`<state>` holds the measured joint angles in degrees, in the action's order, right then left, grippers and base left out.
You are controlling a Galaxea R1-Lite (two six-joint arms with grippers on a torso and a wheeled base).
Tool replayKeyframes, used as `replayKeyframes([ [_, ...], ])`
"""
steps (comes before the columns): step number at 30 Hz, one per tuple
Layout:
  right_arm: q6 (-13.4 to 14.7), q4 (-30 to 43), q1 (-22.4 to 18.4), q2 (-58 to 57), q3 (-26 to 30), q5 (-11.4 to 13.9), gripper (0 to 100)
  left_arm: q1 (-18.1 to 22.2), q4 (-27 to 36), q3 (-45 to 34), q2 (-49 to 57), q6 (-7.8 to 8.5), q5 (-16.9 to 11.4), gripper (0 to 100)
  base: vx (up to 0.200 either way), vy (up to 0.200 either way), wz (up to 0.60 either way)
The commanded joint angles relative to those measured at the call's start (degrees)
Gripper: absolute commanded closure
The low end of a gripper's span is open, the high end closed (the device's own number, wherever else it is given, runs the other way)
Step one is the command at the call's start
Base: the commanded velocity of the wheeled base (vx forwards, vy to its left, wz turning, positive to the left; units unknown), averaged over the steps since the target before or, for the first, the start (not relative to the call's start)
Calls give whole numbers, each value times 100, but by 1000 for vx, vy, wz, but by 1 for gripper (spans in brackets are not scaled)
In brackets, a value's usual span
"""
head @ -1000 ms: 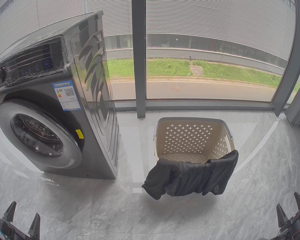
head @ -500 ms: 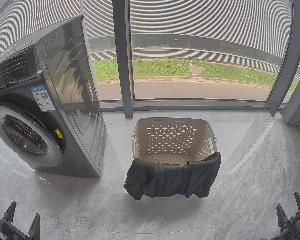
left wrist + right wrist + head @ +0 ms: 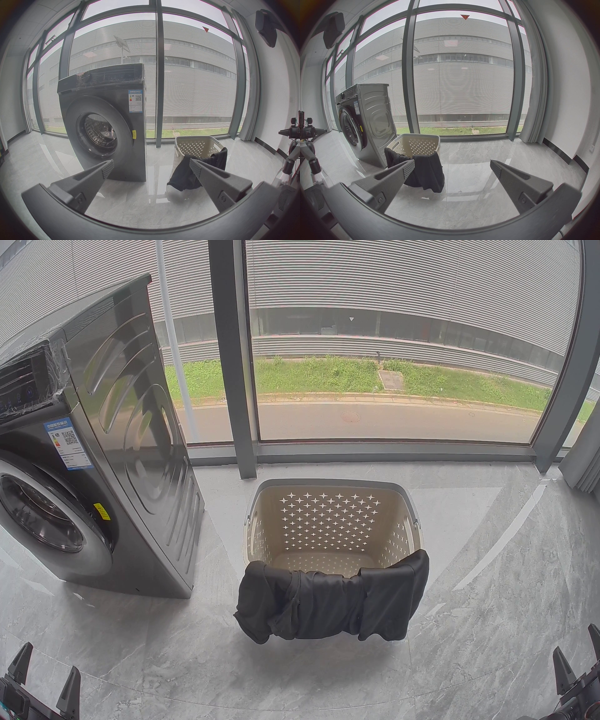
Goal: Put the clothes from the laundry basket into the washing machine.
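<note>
Garment (image 3: pixel 331 605), one, black, draped over the single laundry basket's (image 3: pixel 331 485) near rim, long axis along it; one washing machine (image 3: pixel 125 427) to its left; left gripper (image 3: pixel 150 163) and right gripper (image 3: pixel 451 164) both gape, empty.

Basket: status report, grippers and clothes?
Left gripper open, right gripper open, both empty. Black garment draped over near rim of basket, beside washer. No obstruction seen.

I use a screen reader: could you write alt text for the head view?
A black garment hangs over the near rim of a beige laundry basket on a grey floor; a dark washing machine stands to its left, before large windows.
</note>
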<state>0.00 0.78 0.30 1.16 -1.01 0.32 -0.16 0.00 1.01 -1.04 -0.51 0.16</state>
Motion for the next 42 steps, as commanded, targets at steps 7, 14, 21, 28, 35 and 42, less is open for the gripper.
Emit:
replayKeyframes([
  [7,0,1,5,-2,66,3,0,-2,0,-101,95,7,-7,0,86,0,0],
  [14,0,1,5,-2,66,3,0,7,0,-101,95,-2,2,0,57,0,0],
  [21,0,1,5,-2,66,3,0,-2,0,-101,95,-2,-7,0,114,0,0],
  [28,0,1,5,-2,66,3,0,-2,0,-101,95,-10,2,0,0,-114,0],
  [35,0,1,5,-2,66,3,0,7,0,-101,95,-2,-7,0,0,-57,0],
  [42,0,1,5,-2,66,3,0,7,0,-101,95,7,-7,0,0,0,0],
])
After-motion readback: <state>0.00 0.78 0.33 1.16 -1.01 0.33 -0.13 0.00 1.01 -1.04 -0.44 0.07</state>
